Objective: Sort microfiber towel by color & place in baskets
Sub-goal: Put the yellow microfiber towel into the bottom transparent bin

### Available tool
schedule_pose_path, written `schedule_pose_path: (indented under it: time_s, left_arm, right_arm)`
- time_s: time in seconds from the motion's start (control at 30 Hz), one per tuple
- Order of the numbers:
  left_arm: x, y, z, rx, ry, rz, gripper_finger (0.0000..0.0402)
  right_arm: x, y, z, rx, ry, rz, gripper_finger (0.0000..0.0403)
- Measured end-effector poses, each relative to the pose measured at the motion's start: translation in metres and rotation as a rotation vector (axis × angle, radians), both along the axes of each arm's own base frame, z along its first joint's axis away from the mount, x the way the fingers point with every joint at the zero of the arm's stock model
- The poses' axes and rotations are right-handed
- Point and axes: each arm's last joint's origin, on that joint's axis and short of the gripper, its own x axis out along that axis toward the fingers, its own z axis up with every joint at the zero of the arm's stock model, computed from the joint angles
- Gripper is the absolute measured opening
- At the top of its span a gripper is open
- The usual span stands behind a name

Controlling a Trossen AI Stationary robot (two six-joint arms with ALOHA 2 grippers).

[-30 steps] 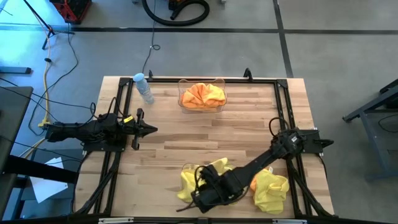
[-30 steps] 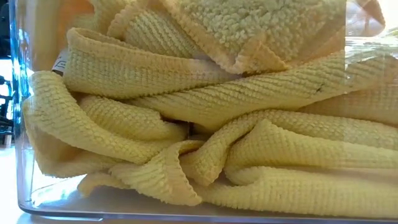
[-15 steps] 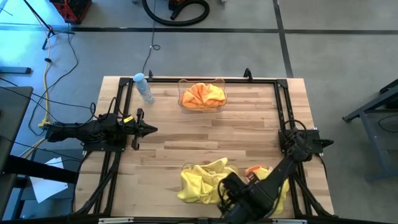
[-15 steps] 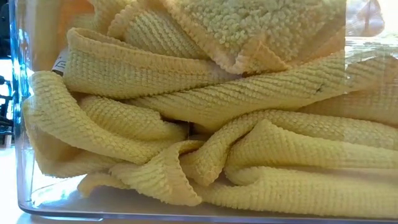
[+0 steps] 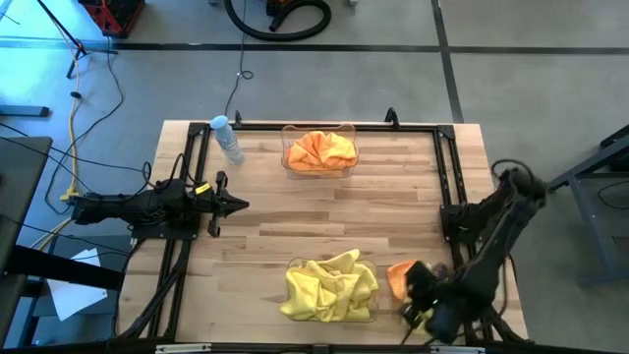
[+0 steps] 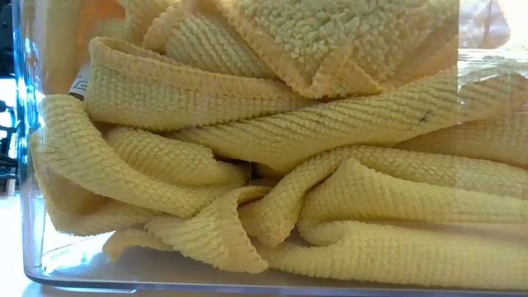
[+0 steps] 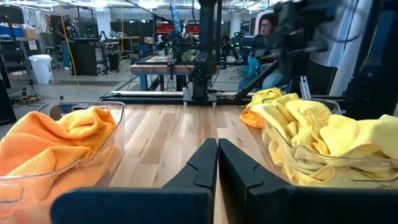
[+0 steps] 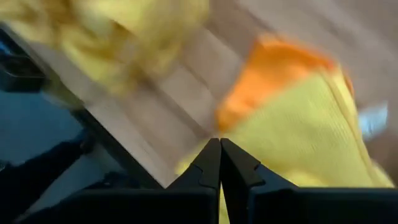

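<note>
With yellows piled in the near basket (image 5: 369,313) and oranges in the far basket (image 5: 351,162), right gripper (image 8: 219,144), fingers together and empty, hovers over loose orange towel (image 5: 399,276) near right; left gripper (image 7: 217,147) idles pinched together.

A small clear plastic water bottle with a blue cap (image 5: 227,138) stands upright on the light wooden slatted worktop (image 5: 295,211) near its far left corner. A black metal frame (image 5: 324,125) runs along the worktop's far edge. On the grey floor beyond, a thick black hose loop (image 5: 280,18) lies past the far edge, and a yellow cable (image 5: 73,138) trails off the left side.
</note>
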Motion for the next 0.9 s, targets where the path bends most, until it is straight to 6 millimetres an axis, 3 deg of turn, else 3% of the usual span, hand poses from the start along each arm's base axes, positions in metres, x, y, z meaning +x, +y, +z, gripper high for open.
schedule_pose_path:
  time_s: [0.1, 0.27, 0.7, 0.9]
  left_arm:
    - [0.0, 0.0, 0.0, 0.0, 0.0, 0.0, 0.0003]
    - [0.0, 0.0, 0.0, 0.0, 0.0, 0.0, 0.0003]
    - [0.0, 0.0, 0.0, 0.0, 0.0, 0.0, 0.0003]
    - [0.0, 0.0, 0.0, 0.0, 0.0, 0.0, 0.0003]
  right_arm:
    - [-0.023, -0.013, -0.01, 0.131, 0.049, -0.022, 0.0001]
    - [-0.038, -0.022, -0.018, 0.216, 0.068, 0.095, 0.0019]
    - [-0.043, -0.026, -0.024, 0.112, 0.104, 0.376, 0.0141]
    - [-0.043, -0.017, -0.039, 0.029, 0.149, 0.541, 0.0164]
